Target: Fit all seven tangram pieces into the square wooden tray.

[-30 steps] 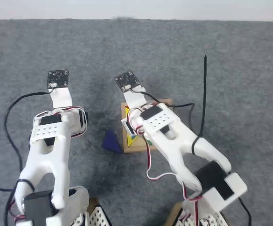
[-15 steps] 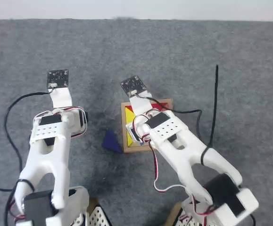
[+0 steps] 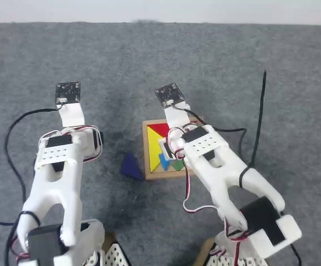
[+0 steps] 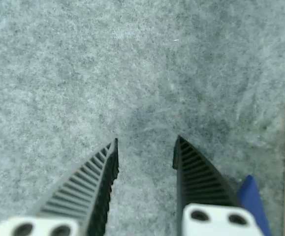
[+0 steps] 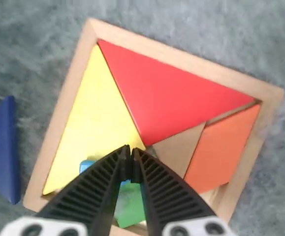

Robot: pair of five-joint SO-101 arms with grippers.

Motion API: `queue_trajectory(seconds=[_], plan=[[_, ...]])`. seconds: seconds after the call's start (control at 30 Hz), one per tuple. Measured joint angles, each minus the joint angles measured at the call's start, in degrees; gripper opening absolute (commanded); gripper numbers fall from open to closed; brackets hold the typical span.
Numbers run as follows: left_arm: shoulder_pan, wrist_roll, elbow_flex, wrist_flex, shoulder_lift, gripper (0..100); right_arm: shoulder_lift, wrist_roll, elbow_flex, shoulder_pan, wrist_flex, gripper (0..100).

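From my station, the square wooden tray (image 3: 146, 149) sits on the grey felt desk (image 3: 232, 66). Inside it, the large red triangle (image 5: 167, 103) and the large yellow triangle (image 5: 100, 123) lie edge to edge, with an orange piece (image 5: 223, 147) in one corner. A green piece (image 5: 130, 206) and a light blue piece (image 5: 85, 166) peek out beneath my right tool (image 5: 131, 150). That tool is clenched with nothing in it, above the tray's middle. The dark blue triangle (image 3: 131, 166) lies on the desk just outside the tray, on the yellow side. My left tool (image 4: 146, 142) is released, over bare desk beyond that triangle, apart from the tray.
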Motion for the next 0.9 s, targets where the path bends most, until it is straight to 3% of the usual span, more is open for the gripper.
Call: queue_trajectory(seconds=[0.9], plan=[[0.0, 0.0, 0.0, 0.0, 0.0, 18, 0.44, -0.79, 0.0, -0.09, 6.42, 0.6]])
